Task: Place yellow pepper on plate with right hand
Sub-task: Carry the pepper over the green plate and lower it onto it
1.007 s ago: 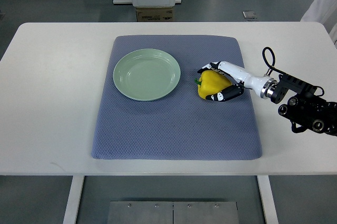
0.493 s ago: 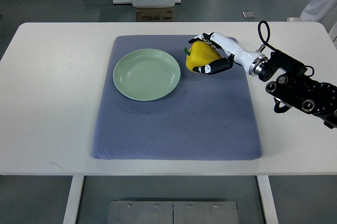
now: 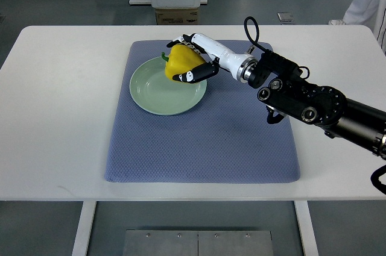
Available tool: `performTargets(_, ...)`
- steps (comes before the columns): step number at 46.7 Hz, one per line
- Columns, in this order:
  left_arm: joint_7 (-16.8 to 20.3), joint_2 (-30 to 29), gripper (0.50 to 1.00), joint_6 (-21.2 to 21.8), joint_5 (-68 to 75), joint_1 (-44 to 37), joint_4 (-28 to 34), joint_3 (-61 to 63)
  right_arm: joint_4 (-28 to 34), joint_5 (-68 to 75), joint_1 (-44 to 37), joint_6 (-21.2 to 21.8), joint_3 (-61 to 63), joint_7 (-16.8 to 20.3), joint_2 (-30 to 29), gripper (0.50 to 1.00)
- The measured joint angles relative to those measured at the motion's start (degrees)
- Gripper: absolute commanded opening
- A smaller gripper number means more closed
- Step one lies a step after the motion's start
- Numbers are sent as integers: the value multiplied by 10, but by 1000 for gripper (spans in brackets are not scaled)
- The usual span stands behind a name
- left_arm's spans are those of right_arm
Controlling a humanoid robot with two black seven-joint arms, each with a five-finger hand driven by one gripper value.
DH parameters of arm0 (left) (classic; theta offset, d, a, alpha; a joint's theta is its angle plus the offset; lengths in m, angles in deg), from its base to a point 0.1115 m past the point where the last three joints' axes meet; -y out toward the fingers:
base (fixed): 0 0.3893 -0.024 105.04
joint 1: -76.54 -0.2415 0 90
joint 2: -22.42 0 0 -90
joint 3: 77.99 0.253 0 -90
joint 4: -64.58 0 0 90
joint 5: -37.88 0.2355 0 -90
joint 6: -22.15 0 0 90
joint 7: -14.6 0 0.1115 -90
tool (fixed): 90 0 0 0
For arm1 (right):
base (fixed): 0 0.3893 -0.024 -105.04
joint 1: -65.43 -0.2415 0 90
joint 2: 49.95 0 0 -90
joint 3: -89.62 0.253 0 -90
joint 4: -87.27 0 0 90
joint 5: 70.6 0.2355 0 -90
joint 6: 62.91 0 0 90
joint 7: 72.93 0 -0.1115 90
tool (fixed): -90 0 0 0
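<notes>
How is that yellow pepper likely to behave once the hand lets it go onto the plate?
The yellow pepper looks rounded and lobed, so it may rock or roll a little on the shallow green plate. Its glossy skin could slip against the right hand fingers. It seems firm, keeping its shape in the grasp.

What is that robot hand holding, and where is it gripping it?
The right hand holds the yellow pepper around its body, fingers wrapped over its sides, above the green plate.

Pepper [image 3: 180, 63] and right hand [image 3: 194, 58] cover the plate's [image 3: 155, 93] upper-right rim, so pepper-to-plate contact can't be judged, the pepper's far side is hidden behind the fingers [image 3: 196, 75], and the right arm [image 3: 325, 106] is cut off at the right edge.
</notes>
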Motion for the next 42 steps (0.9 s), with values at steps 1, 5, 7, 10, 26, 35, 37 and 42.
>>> performTargets(1, 0, 0, 1000, 0, 0, 0, 0, 0, 0, 0, 0, 0, 0, 2, -5, 500)
performTargets(5, 0, 0, 1000, 0, 0, 0, 0, 0, -1, 0, -2, 0, 0, 12, -13, 500)
performTargets(7, 0, 0, 1000, 0, 0, 0, 0, 0, -1, 1, -3, 0, 0, 15, -13, 500)
performTargets(10, 0, 0, 1000, 0, 0, 0, 0, 0, -1, 1, -4, 0, 0, 19, -13, 500)
performTargets(26, 0, 0, 1000, 0, 0, 0, 0, 0, 0, 1, 3, 0, 0, 32, -13, 500)
performTargets(35, 0, 0, 1000, 0, 0, 0, 0, 0, 4, 0, 5, 5, 0, 28, -13, 500)
performTargets(37, 0, 0, 1000, 0, 0, 0, 0, 0, 4, 0, 5, 6, 0, 28, -13, 500)
performTargets(42, 0, 0, 1000, 0, 0, 0, 0, 0, 5, 0, 7, 8, -3, 32, -13, 500)
